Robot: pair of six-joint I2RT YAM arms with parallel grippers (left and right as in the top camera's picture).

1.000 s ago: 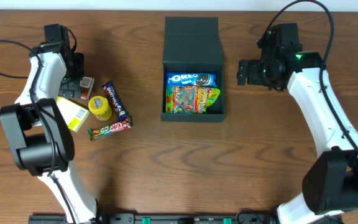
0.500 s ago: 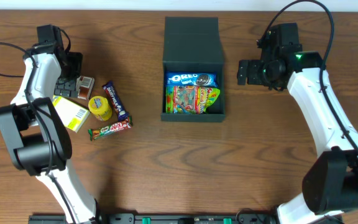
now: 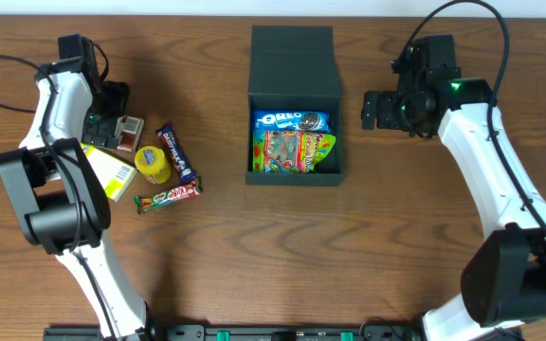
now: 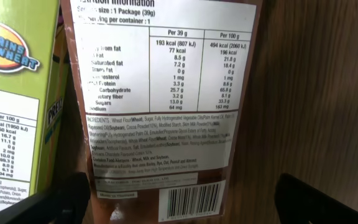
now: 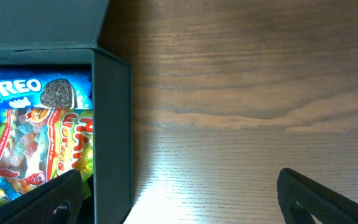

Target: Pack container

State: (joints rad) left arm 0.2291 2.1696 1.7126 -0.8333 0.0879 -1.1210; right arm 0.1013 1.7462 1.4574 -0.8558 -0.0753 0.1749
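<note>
The dark teal container (image 3: 258,104) stands at the table's back middle with its flap lid (image 3: 293,59) folded back. Inside lie an Oreo packet (image 3: 290,120) and a gummy packet (image 3: 292,152). My left gripper (image 3: 105,131) hovers open over a brown snack packet (image 4: 160,93) that lies label-up; its fingers (image 4: 48,202) straddle the packet's barcode end without touching it. My right gripper (image 3: 373,109) hangs open just right of the container, with the container wall (image 5: 112,124) near its left finger (image 5: 42,199) and nothing between its fingers.
Around the left gripper lie a yellow-green cereal box (image 3: 110,172), a round yellow snack (image 3: 153,163), a blue bar (image 3: 176,154) and a red-green bar (image 3: 168,196). Bare wood spreads right of the container.
The left arm's wrist has swung slightly to the left over the snack pile. The right arm and the container's contents have not moved.
</note>
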